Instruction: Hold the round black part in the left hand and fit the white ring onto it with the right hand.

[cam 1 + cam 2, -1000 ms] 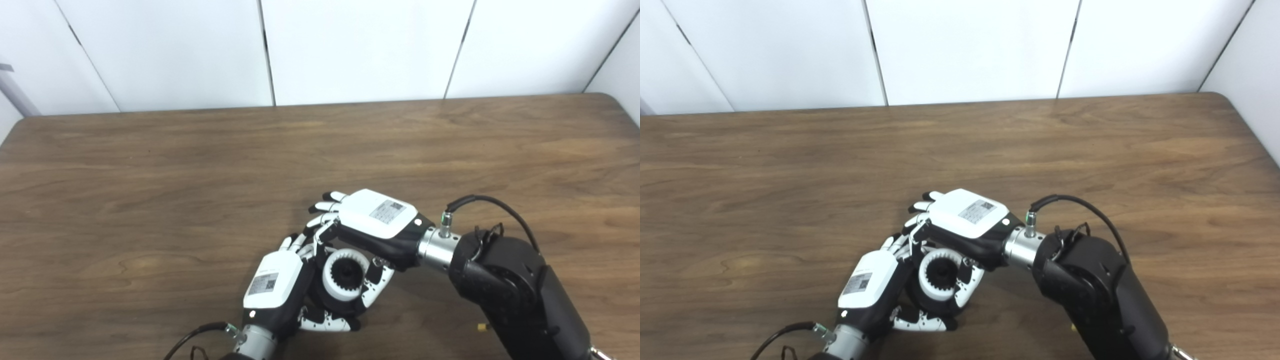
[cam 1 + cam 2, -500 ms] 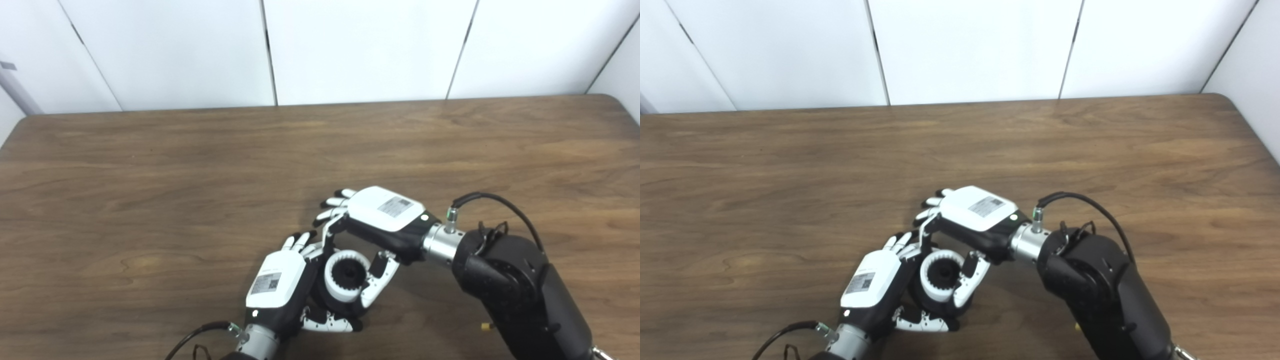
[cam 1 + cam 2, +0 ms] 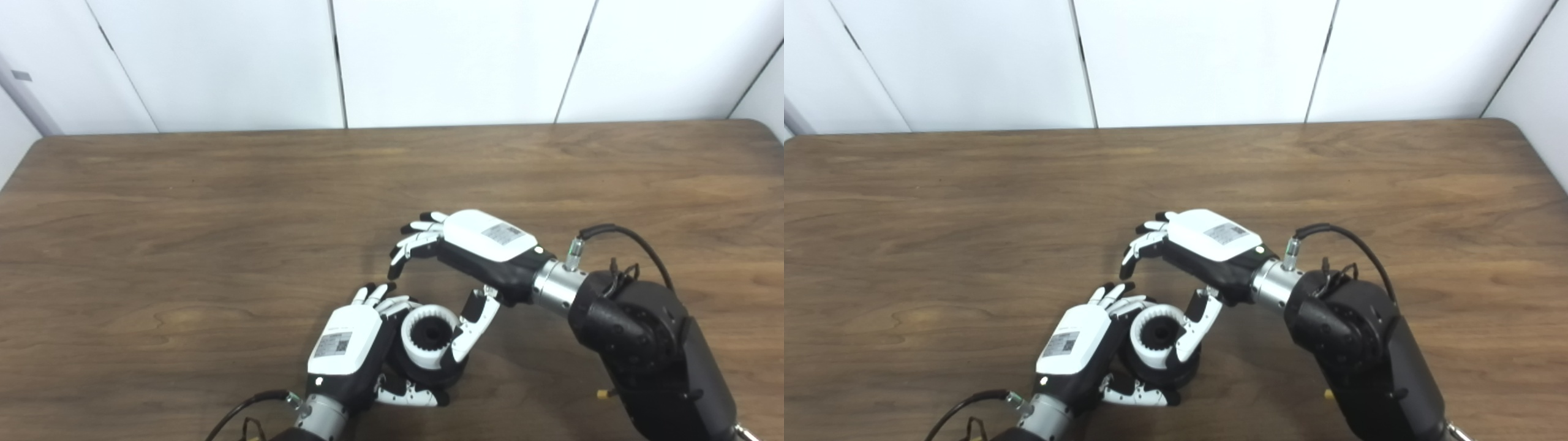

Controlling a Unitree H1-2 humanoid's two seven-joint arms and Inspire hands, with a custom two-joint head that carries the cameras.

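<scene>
The round black part (image 3: 452,371) sits in my left hand (image 3: 352,349), low in the middle of the wooden table (image 3: 184,245). My left hand's fingers and thumb wrap around its sides. The white ring (image 3: 415,343), toothed on its inside, sits on top of the black part, and the dark hub (image 3: 432,334) shows through its middle. My right hand (image 3: 484,245) hovers just behind and to the right of the ring, open, its fingers (image 3: 409,245) curled in the air clear of the ring. Its thumb (image 3: 473,323) lies along the ring's right side.
The right forearm (image 3: 637,331), with a looping black cable, fills the lower right of the table. A cable trails from the left wrist at the bottom edge. White wall panels stand behind the table's far edge.
My right hand has drawn back up and to the right, and its fingers have come off the top of the ring. The left hand keeps its hold. The camera has shifted slightly.
</scene>
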